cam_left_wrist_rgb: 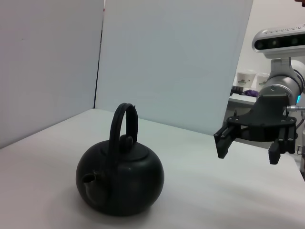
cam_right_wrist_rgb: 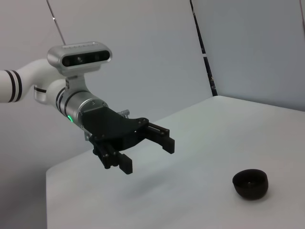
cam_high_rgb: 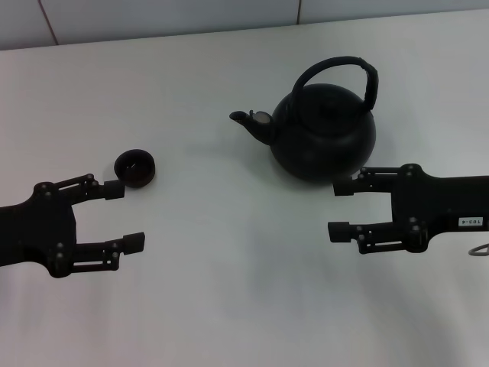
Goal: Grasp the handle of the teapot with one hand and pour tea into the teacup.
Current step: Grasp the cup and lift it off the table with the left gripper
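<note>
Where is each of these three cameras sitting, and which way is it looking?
Head view: from the robot's head, down onto the table; shows teapot, teacup, left claw and right claw, both open.
Left wrist view: across the table at the teapot and right claw.
Right wrist view: toward the teacup and left claw.
Shared: each wrist view shows the opposite claw.

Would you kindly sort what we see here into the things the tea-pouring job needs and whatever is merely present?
Needed for the job:
- large glossy black round teapot
- its thick black arched handle
- small dark round teacup
- white-labelled black right gripper, jaws open, beside the teapot

Merely present:
- unlabelled black left gripper, jaws open, near the teacup
- plain white table
</note>
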`<state>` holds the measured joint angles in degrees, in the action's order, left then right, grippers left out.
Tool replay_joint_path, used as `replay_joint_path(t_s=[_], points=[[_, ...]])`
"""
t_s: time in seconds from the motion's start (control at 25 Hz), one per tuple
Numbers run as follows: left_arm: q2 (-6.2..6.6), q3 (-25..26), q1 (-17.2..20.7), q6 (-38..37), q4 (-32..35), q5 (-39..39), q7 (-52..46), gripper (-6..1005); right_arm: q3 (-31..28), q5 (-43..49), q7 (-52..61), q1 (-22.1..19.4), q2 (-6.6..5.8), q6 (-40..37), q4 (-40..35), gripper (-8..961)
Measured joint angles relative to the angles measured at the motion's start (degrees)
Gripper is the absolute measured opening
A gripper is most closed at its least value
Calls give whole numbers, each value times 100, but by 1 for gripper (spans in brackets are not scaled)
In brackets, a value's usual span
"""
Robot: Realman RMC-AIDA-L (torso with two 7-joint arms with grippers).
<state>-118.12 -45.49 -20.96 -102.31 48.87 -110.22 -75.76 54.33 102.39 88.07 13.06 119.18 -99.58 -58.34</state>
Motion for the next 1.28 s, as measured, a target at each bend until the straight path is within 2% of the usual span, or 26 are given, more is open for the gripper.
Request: replay_joint_path(t_s=[1.2,1.28], points=[[0,-4,-18,-1,-34,-3,-8,861,2,0,-3,7,-8,-50,33,762],[-33,27,19,117,-40,34,45,861,1,-15,-13,4,-2,-40,33,762]])
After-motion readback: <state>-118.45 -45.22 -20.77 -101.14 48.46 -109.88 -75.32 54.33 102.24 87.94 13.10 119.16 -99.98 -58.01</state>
